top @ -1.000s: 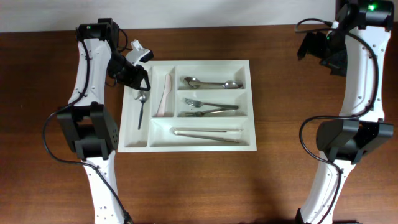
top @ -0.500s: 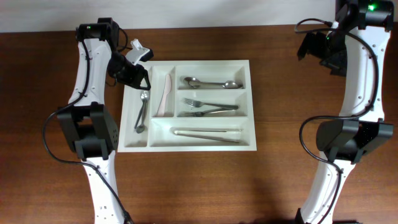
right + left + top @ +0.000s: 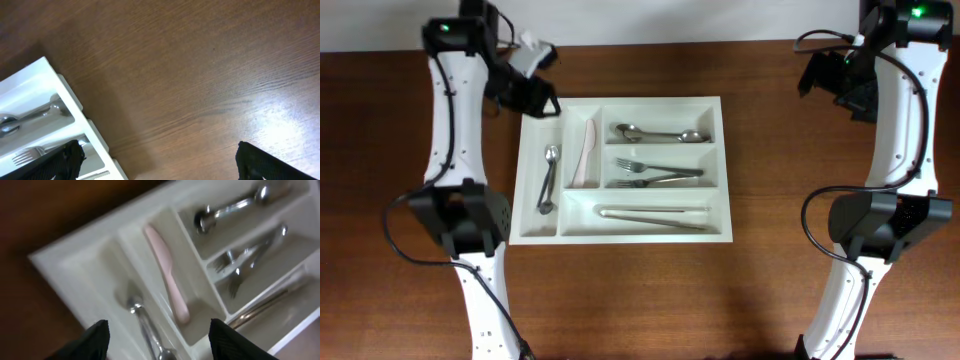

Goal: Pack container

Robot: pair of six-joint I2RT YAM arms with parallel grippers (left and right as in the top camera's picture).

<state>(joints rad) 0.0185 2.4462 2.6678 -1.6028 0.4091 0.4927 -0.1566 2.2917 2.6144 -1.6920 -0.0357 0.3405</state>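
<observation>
Container sits mid-table, long axis left-right, its narrow slots at the left end. Two spoons and pink knife lie in those. Left fingers are spread, gripping nothing, at the back-left corner. Right fingers are spread, well clear.

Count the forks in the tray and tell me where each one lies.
2. Both are in the middle long compartment of the container: the upper fork along its far side, the lower fork just beneath, tines to the left. None looks hidden.
</observation>
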